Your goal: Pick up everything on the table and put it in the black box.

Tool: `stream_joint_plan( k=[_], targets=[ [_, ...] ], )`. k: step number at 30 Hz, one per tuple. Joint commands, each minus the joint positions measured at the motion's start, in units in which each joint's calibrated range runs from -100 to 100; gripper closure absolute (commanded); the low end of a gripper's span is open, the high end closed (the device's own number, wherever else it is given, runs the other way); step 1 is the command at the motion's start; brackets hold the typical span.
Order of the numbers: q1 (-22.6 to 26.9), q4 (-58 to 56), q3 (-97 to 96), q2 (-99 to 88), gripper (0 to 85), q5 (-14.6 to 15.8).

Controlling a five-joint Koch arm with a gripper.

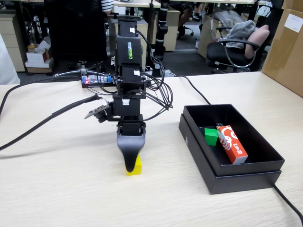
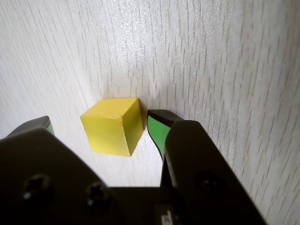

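The arm stands tall in the middle of the table (image 1: 61, 189), bent straight down, and its gripper (image 1: 129, 163) is right on top of the yellow cube (image 1: 135, 168) down there on the wood. From the wrist view you get the real story: the yellow cube (image 2: 112, 125) sits flat on the tabletop between the two jaws, and the gripper (image 2: 101, 129) is spread wide, nothing clamped. The green-padded finger (image 2: 157, 130) on the right of that view is just beside the cube's edge, maybe brushing it, hard to say, while the other finger (image 2: 49, 125) on the left stands clearly off with bare table showing between. Over to the right in the fixed view, the black box (image 1: 255, 175) rests on the table, well apart from the arm. Inside it, the green cube (image 1: 210, 136) lies against the near-left part of the floor, and the red carton (image 1: 231, 144) with its white markings lies just beside it, running lengthwise along the box.
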Motion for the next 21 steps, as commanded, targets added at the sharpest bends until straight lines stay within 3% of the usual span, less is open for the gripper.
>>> stream_joint_plan(
  k=[1, 18, 21],
  targets=[
    [-0.34, 0.75, 1.54, -1.68, 45.8, -0.49],
    [0.0, 0.67, 1.09, -1.68, 46.0, -0.59],
    [0.05, 0.67, 1.27, -1.68, 50.4, -0.59]
  ],
)
